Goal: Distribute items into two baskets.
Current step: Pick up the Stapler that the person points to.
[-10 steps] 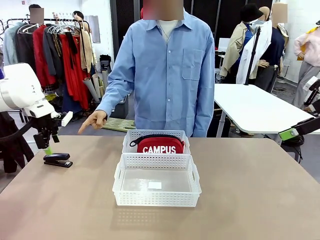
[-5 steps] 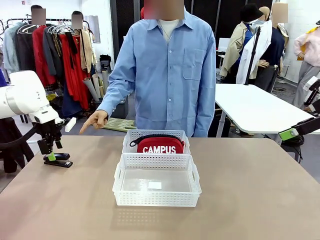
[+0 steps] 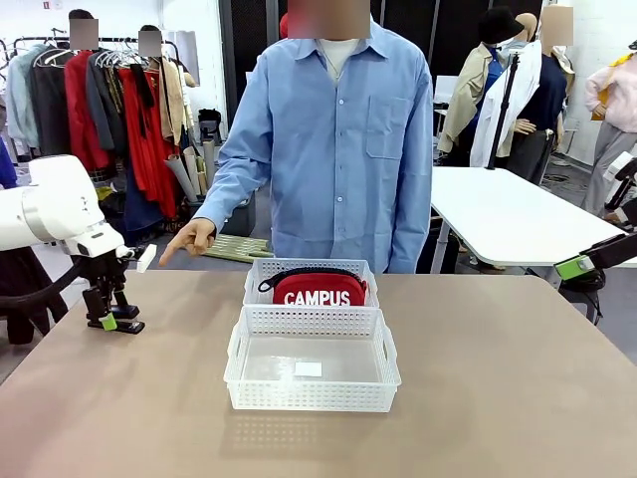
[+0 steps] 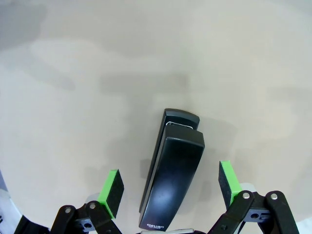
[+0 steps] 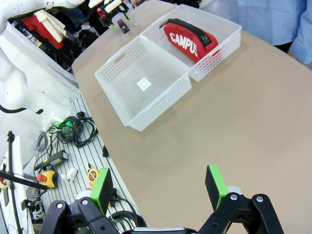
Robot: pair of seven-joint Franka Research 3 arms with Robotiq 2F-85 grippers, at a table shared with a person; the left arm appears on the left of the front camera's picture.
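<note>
The left gripper (image 4: 170, 186) is wide open around the black stapler (image 4: 176, 161) on the counter (image 4: 146, 58), ready to pinch it. The red pouch (image 3: 319, 289) sits in the far basket (image 3: 257, 274); the near basket (image 3: 311, 396) is probably the stapler's.

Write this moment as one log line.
left gripper open, astride stapler | right gripper open | pouch in far basket

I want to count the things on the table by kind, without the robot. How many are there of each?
Baskets: 2
Pouch: 1
Stapler: 1
Total: 4
</note>
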